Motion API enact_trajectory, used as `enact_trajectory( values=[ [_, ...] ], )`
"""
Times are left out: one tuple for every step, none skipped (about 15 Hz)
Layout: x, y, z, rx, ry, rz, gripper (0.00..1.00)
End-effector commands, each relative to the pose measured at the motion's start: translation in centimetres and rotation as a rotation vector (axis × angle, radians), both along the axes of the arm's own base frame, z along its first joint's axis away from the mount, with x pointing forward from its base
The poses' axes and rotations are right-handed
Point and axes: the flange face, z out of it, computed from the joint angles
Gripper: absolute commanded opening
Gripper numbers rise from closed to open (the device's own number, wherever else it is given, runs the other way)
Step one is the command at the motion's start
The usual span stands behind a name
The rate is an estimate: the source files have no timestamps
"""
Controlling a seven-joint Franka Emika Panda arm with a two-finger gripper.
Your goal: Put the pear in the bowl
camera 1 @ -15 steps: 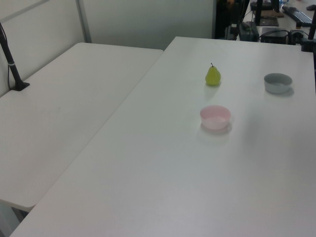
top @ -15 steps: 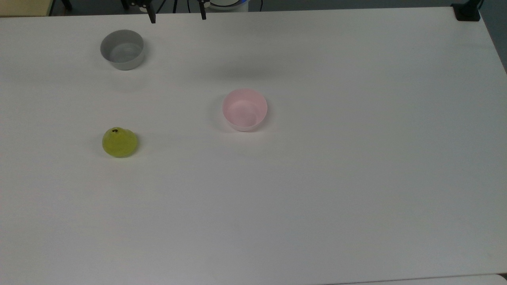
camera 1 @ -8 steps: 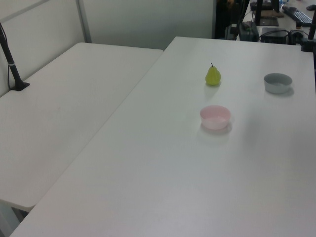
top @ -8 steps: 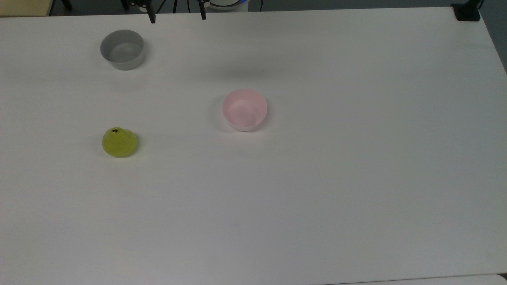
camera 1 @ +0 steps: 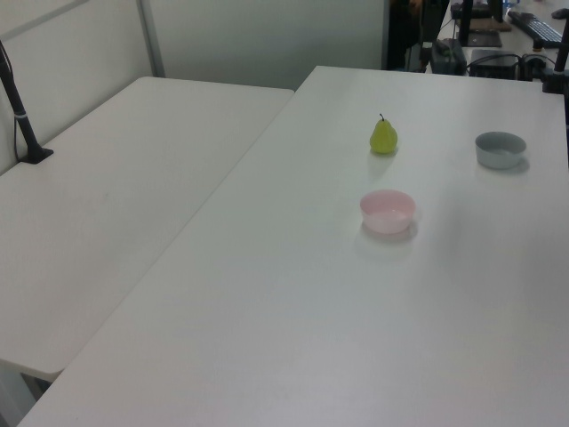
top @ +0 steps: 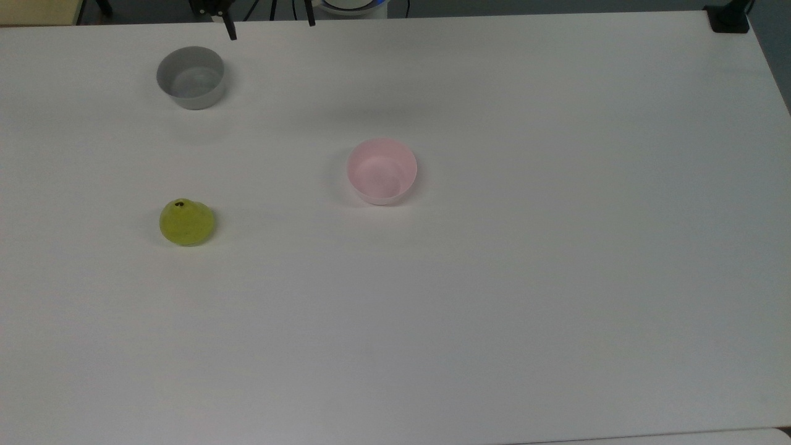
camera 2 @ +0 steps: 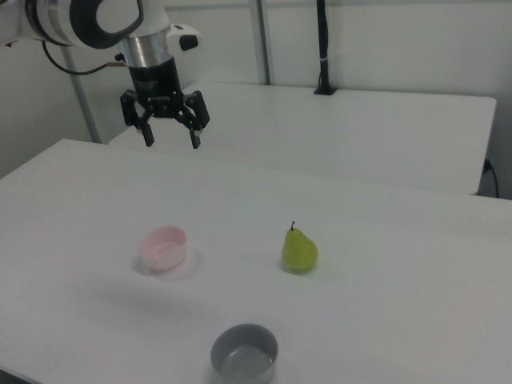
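pear (camera 2: 299,250) stands upright, stem up, on the white table (top: 556,278), well left of the pink bowl (top: 382,170) in the top view; grey bowl (top: 190,77) far left. gripper (camera 2: 170,141) hangs high with jaws spread wide, empty. pear looks light, hard and slick, so likely best pinched across the belly; open room all round, edges distant.

This is a robotics lab or test room. A broad white tabletop (camera 1: 293,294) stands against a second white table (camera 1: 107,187), with plain pale partition walls (camera 2: 384,40) behind. A white robot arm (camera 2: 96,20) with a black pincer (camera 2: 170,142) hangs over it. Black camera poles (camera 2: 322,48) are clamped to the table edges, and a keyboard (camera 1: 542,28) and cables lie on a desk beyond.
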Motion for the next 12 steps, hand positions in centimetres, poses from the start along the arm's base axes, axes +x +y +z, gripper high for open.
enact_trajectory(
  values=[
    [-0.2,-2.1,0.1,-0.033,-0.022,0.095,1.0],
    [-0.1,-2.5,-0.1,-0.047,-0.017,0.109,1.0],
    [0.3,-2.8,-0.4,-0.065,-0.014,0.127,1.0],
    [0.6,-3.1,-0.1,-0.077,-0.026,0.13,1.0],
    [0.8,-4.1,-0.5,-0.08,-0.028,0.114,1.0],
    [1.0,-5.2,-0.6,-0.083,-0.039,0.095,1.0],
    [1.3,-5.9,-1.1,-0.087,-0.046,0.085,1.0],
    [2.1,-7.0,-2.1,-0.093,-0.054,0.066,1.0],
    [2.8,-7.6,-2.9,-0.097,-0.067,0.054,1.0],
    [3.5,-8.3,-3.6,-0.104,-0.084,0.038,1.0],
    [4.0,-9.1,-4.3,-0.108,-0.098,0.02,1.0],
    [4.4,-9.7,-4.9,-0.111,-0.107,0.008,1.0]
  ],
)
